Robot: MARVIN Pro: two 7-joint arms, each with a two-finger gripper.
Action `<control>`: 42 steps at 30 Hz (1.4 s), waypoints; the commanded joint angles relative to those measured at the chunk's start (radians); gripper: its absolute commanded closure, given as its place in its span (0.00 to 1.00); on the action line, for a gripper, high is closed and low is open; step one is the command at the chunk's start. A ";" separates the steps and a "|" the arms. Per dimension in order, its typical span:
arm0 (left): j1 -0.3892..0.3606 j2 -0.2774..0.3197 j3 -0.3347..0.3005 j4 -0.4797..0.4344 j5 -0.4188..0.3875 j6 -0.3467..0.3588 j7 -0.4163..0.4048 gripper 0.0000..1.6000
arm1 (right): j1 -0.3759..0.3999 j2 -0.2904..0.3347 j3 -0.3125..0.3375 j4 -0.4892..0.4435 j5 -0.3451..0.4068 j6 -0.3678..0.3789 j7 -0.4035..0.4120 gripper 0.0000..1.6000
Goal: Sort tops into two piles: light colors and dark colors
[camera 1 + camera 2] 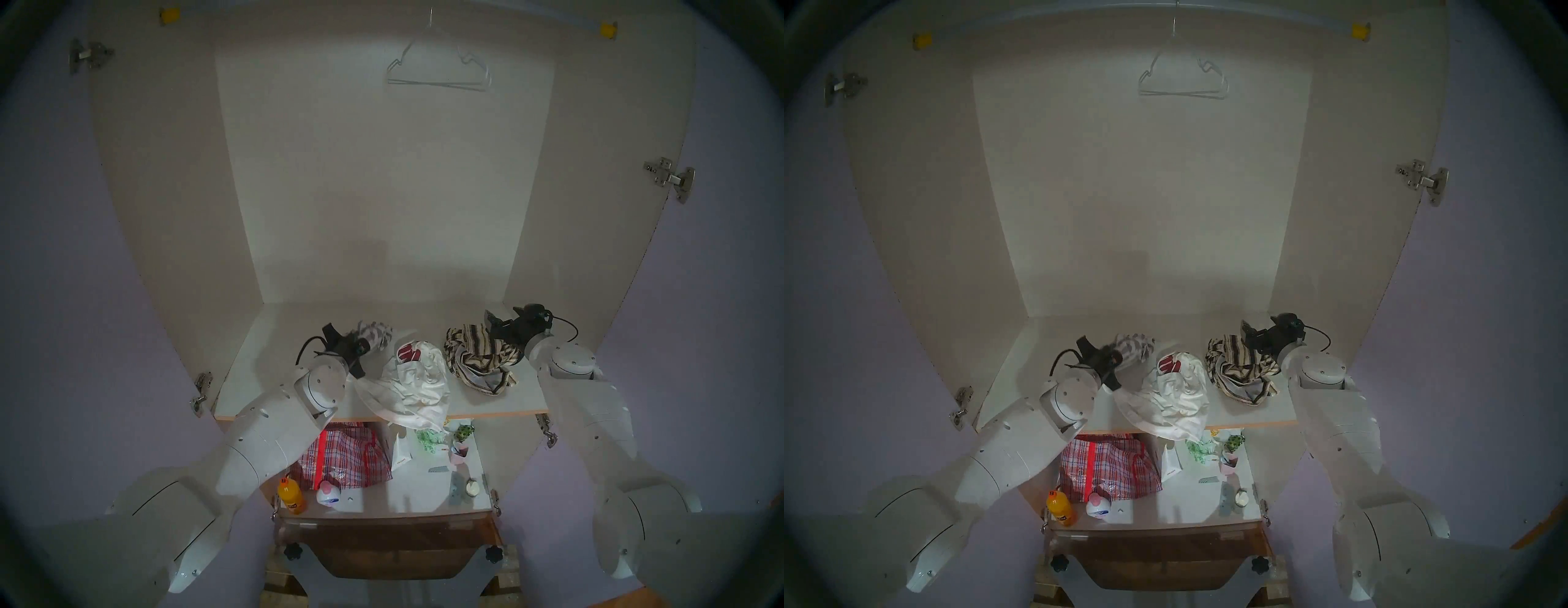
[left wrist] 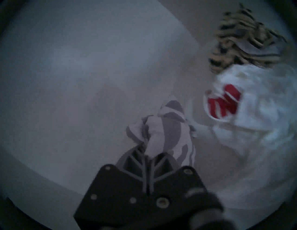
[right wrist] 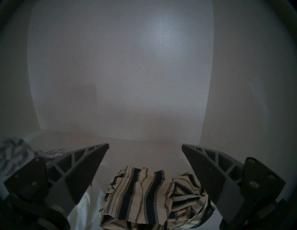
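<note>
Three tops lie on a white shelf (image 1: 297, 339) inside an open cupboard.

The left gripper (image 2: 148, 155) has its two fingers squeezed together on the grey-and-white striped top (image 2: 164, 131). This top is bunched up toward the back of the shelf, a bit left of the middle. In the left wrist view the picture is blurry, but the cloth can be seen pinched between the finger tips.

The white top with a red print (image 1: 418, 378) sits in the middle of the shelf. It is a crumpled heap, and part of it hangs over the front edge. It lies just beside the grey-and-white striped top.

The cream top with black stripes (image 1: 475, 354) is a heap on the right part of the shelf, near the front edge. The right gripper (image 3: 145, 147) hangs just over the back of this heap. Its fingers are wide apart and hold nothing.

Under the shelf is a lower shelf. A red plaid bag (image 1: 343, 456) lies there on the left side. An orange bottle (image 1: 292, 494) stands at its front left corner.
</note>
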 commanded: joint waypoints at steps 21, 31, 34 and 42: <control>-0.068 -0.060 -0.069 -0.198 -0.096 -0.119 0.005 1.00 | 0.027 -0.001 0.002 -0.023 0.003 -0.005 0.002 0.00; -0.050 -0.061 -0.084 -0.242 -0.141 -0.116 -0.018 1.00 | -0.019 -0.007 -0.076 -0.071 -0.050 -0.088 0.002 0.00; -0.038 -0.065 -0.102 -0.254 -0.172 -0.110 -0.026 1.00 | -0.048 -0.008 -0.123 -0.093 -0.058 -0.159 0.000 0.00; -0.019 -0.073 -0.107 -0.292 -0.202 -0.110 -0.037 1.00 | -0.031 -0.050 -0.164 -0.078 -0.040 -0.187 0.030 0.00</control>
